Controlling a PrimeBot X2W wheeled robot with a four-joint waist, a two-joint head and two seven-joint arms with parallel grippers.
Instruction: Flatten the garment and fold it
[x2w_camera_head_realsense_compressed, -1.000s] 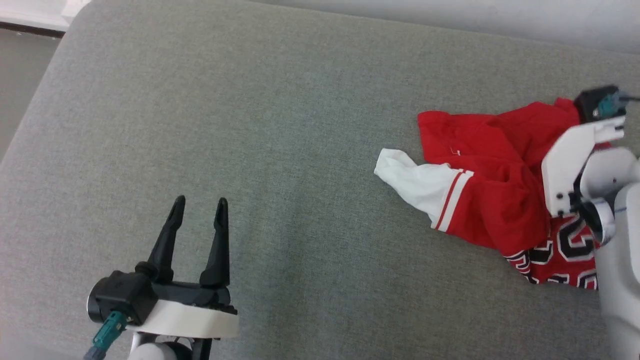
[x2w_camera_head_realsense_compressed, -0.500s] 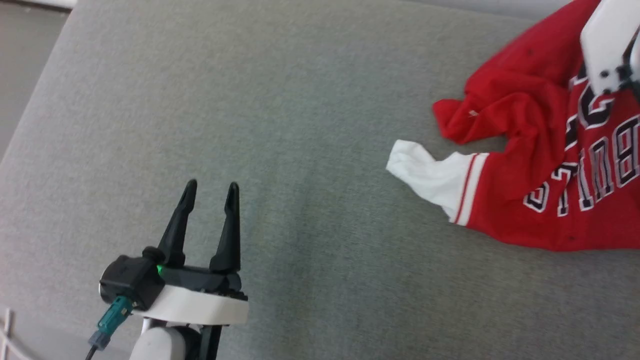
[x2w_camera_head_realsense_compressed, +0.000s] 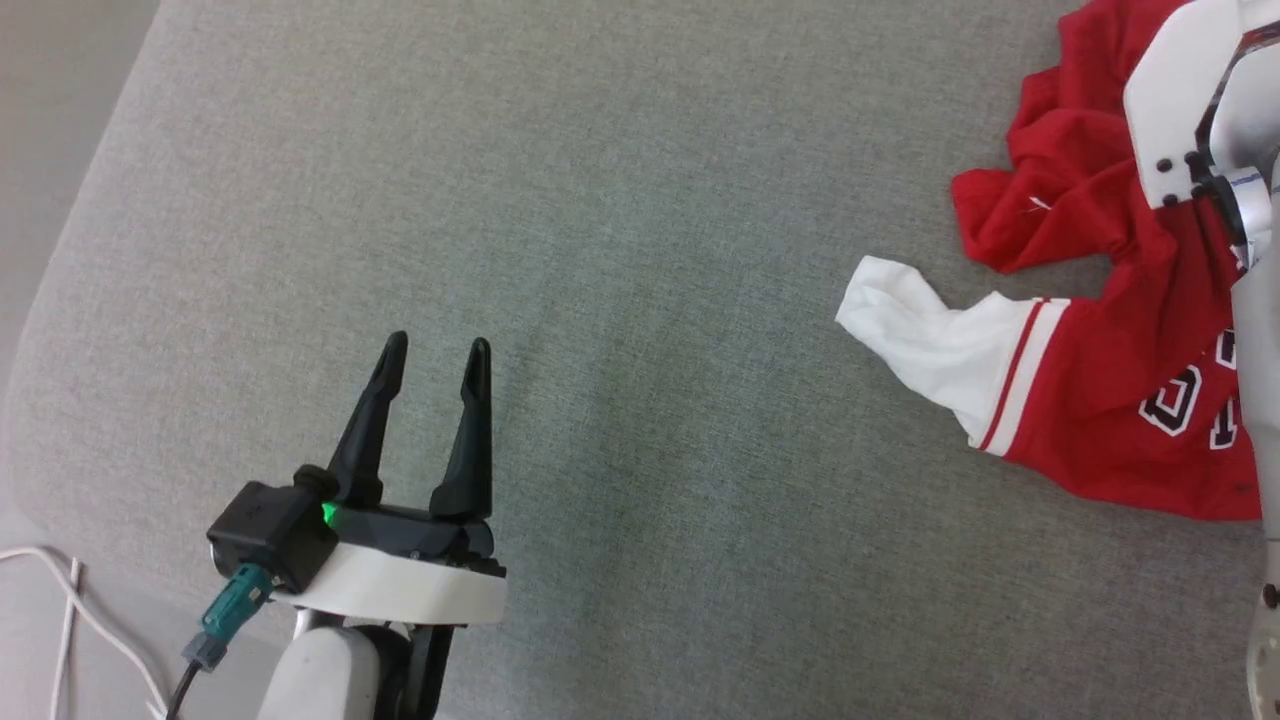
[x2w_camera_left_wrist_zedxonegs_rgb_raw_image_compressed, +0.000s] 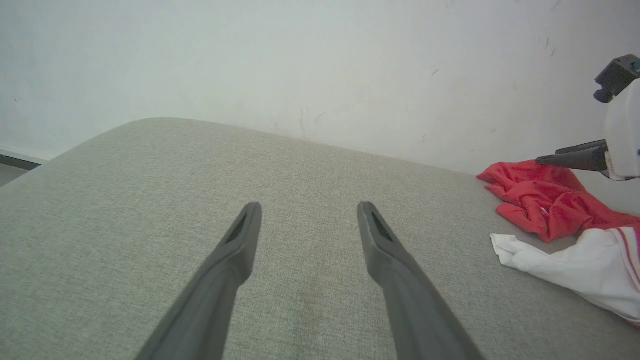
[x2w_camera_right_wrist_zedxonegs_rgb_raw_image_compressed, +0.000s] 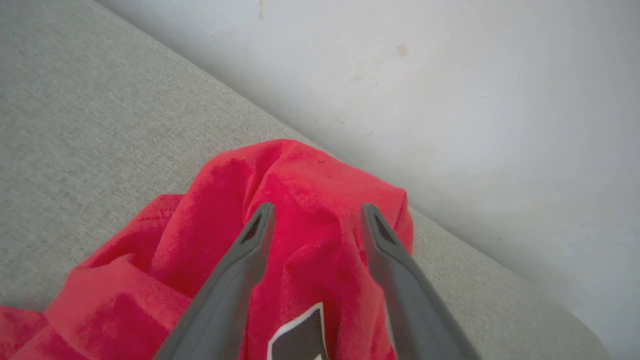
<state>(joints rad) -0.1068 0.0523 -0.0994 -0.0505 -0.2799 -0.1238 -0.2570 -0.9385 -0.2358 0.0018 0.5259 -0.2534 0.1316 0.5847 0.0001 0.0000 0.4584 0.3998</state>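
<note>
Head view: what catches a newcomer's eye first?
The crumpled red garment at the right edge of the grey cushion, its white sleeve sticking out leftward. Next, the left gripper, open over bare cushion at lower left. In the right wrist view, the right gripper hangs open over the red cloth.

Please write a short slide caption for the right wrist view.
Open right gripper over the crumpled red garment on a grey cushion.

I see the garment (x2w_camera_head_realsense_compressed: 1100, 420), creased red cloth, on matt grey woven upholstery (x2w_camera_head_realsense_compressed: 640, 250); left gripper (x2w_camera_head_realsense_compressed: 439, 340) fingers (x2w_camera_head_realsense_compressed: 462, 450) look matt plastic.
</note>
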